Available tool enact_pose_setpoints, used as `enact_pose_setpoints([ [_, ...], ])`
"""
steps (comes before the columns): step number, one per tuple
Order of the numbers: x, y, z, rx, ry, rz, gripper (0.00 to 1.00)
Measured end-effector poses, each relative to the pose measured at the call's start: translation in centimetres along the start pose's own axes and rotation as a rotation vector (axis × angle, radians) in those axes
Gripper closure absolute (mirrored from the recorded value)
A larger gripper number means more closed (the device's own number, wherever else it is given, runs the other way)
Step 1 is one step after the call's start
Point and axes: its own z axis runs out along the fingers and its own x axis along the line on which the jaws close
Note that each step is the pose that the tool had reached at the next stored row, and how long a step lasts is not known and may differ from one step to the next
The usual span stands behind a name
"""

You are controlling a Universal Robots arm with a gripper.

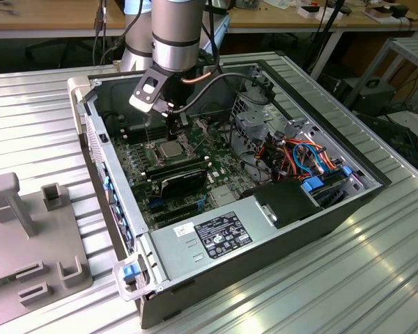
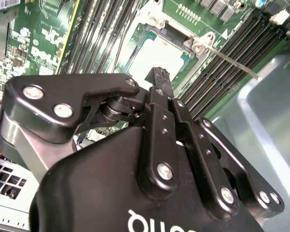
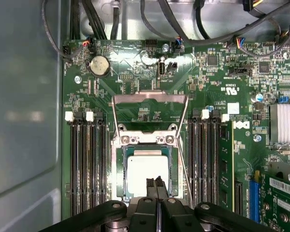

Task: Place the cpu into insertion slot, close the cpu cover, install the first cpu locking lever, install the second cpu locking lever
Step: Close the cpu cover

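From my seat the chip [image 3: 144, 169] looks to be lying in the socket [image 3: 121, 164] already, its pale top square with the metal rim, while the cover [image 3: 150, 99] is swung back on its hinge and lies open over the board beyond the socket. The tool [image 3: 156, 182] has its fingers pressed together with nothing between them, and the tips hang just above the near edge of the chip. In the exterior view it [image 1: 175, 133] stands straight over the chip [image 1: 168, 148] inside the open computer case [image 1: 348, 209] on the table [image 1: 42, 104]. I judge the step in hand to be closing the cover. To do that well, I would use the shut tips as a blunt pusher on the frame's far bar, not on the chip, and bring the frame over slowly so it lands flat on the rim and stays clear of the thin lever [image 2: 229, 60] beside the socket (that wire sits just next to the memory slots [image 3: 87, 164], so a sideways slip could snag it). Some things escape me. The tool's own body covers the near side of the socket in both wrist views, glare washes out the chip's top, and I cannot tell whether the chip is fully seated or where a second lever lies.
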Motion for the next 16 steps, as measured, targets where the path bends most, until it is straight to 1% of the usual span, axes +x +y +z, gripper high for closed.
enact_pose_setpoints([
  [5, 0.02, 1.12, 0.1, -0.0001, 0.0001, 0.0, 0.89],
  [7, 0.01, 1.35, 0.11, 0.0, 0.0, 0.0, 0.89],
  [12, 0.02, 1.4, -0.05, -0.0002, 0.0, 0.0, 0.89],
  [16, 0.02, 1.44, -0.63, -0.0001, 0.0, 0.0, 0.89],
])
